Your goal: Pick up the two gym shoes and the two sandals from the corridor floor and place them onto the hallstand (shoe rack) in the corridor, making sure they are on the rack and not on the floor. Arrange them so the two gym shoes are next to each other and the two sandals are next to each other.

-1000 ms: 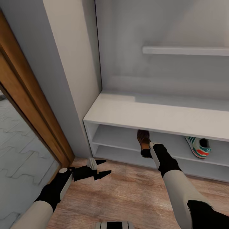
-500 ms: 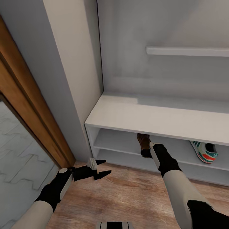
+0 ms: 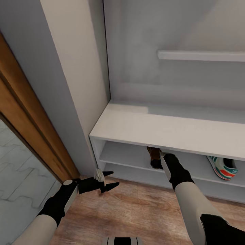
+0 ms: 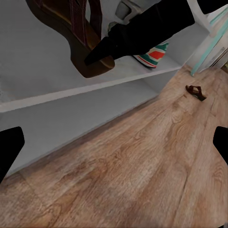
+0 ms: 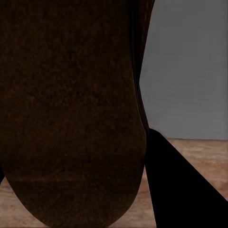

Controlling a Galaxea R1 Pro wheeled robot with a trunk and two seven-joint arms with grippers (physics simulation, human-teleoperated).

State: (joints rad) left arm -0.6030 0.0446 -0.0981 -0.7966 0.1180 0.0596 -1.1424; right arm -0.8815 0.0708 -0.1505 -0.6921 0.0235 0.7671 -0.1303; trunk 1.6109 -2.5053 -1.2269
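Observation:
My right gripper [image 3: 156, 162] is shut on a brown sandal [image 3: 153, 153], holding it at the front of the hallstand's [image 3: 153, 126] upper open tier, just under the bench top. From the left wrist view that sandal [image 4: 71, 33] hangs tilted over the shelf; I cannot tell if it touches. Its dark sole [image 5: 71, 118] lies close before the right wrist camera. One gym shoe [image 3: 223, 167] lies on the same tier further right [image 4: 152, 53]. The other sandal [image 4: 195, 91] lies far off on the corridor floor [image 3: 136, 211]. My left gripper [image 3: 109, 180] hovers open and empty above the floor.
A wooden door frame [image 3: 30, 115] and a pale wall panel [image 3: 75, 85] close off the left side of the hallstand. A floating shelf [image 3: 200, 54] sits on the back panel. A white unit with teal edges [image 4: 209, 42] stands beyond the far sandal.
The whole picture has shifted, so the camera moved: the hallstand looks nearer and the gym shoe lies further right. The held sandal sits deeper under the bench top. The left gripper is unchanged.

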